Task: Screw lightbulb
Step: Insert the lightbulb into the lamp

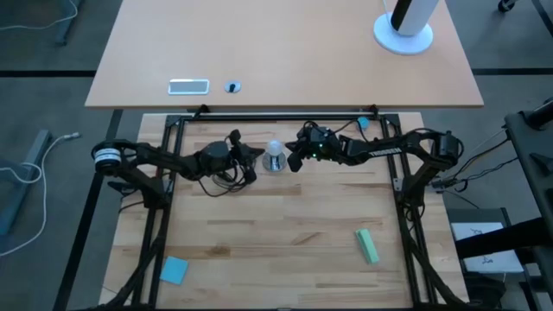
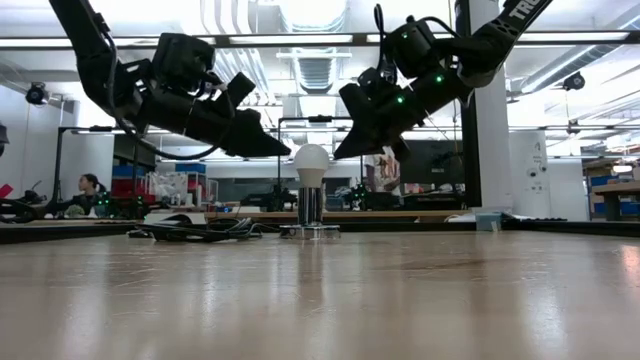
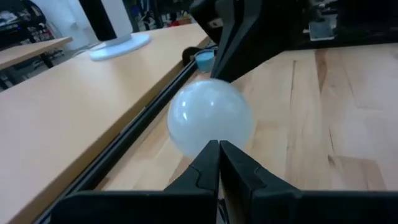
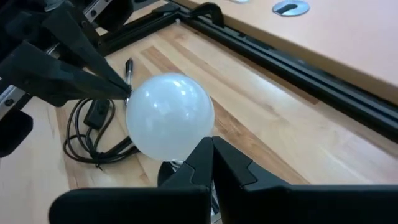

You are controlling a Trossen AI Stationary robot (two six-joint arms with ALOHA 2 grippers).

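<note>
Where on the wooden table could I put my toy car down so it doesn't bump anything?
The wide bare wood between the blue pad and the green block is free. It is crowded at the far edge, where the left gripper and right gripper flank the lightbulb, with the black cord beside them.

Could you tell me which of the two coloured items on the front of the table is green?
The green rectangular block at front right; the other, a flat square pad, is blue.
</note>
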